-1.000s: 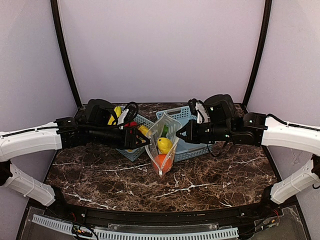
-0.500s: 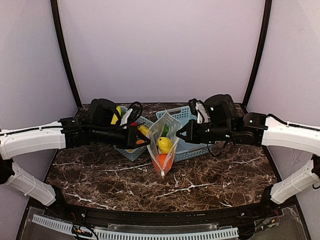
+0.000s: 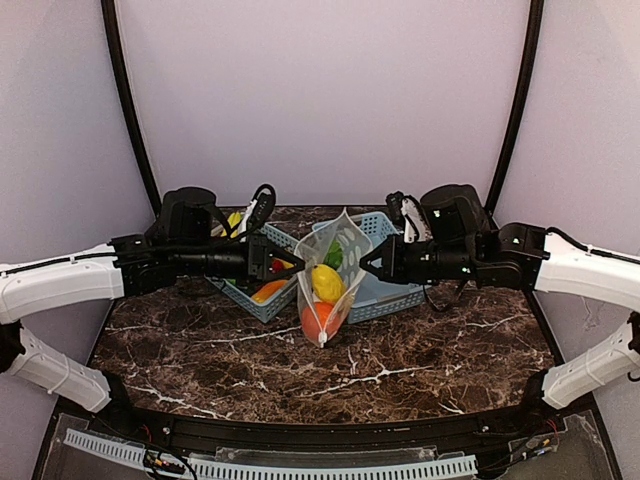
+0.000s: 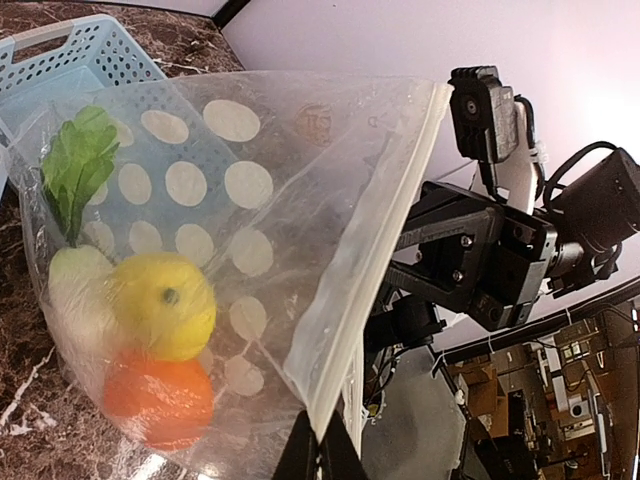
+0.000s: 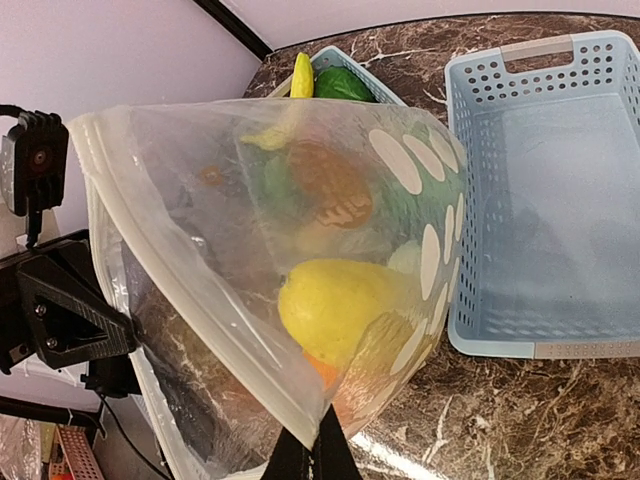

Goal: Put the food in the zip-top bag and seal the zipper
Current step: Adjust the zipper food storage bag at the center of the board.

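Note:
The zip-top bag (image 3: 325, 290), clear with white dots, hangs just above the table between my two grippers. Inside it lie food pieces: a yellow fruit (image 4: 165, 305), a round orange (image 4: 160, 395) and a white piece with a green leaf (image 4: 75, 285). My left gripper (image 4: 320, 455) is shut on one end of the mouth edge. My right gripper (image 5: 312, 450) is shut on the other end. The zipper (image 4: 375, 260) runs as a pale strip along the mouth, also seen as the zipper (image 5: 190, 270) from the right. More food (image 3: 268, 291) lies in the left basket.
Two light-blue lattice baskets stand behind the bag: the left basket (image 3: 250, 302) holds yellow, red and orange pieces, and the right basket (image 5: 545, 200) shows nothing inside. Dark marble table (image 3: 200, 350) spreads in front. Both arms reach in from the sides.
My left gripper has shut on the bag's mouth edge. Both grippers have risen a little, lifting the bag; an orange piece in the left basket now shows.

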